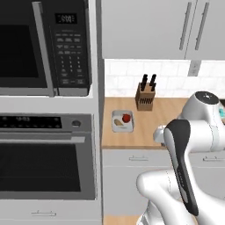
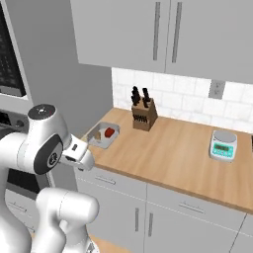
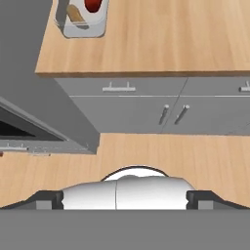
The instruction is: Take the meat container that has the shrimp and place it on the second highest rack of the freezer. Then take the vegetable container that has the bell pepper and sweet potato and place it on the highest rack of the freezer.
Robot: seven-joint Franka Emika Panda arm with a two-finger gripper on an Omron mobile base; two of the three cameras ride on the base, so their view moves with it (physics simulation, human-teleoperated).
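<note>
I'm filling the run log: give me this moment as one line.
stage: before pickup | gripper: open, empty, above floor | tray: on counter, holds red pepper and sweet potato | knife block: behind tray

The clear plastic vegetable container (image 3: 83,22) beside the wooden knife block (image 1: 145,99) is cut by the hand view's top edge, its glossy red bell pepper (image 3: 93,5) half gone. The tan sweet potato (image 1: 118,122) is visible beside it. Right of the block, the arm's white shoulder hides the wooden worktop (image 1: 162,114).
</note>
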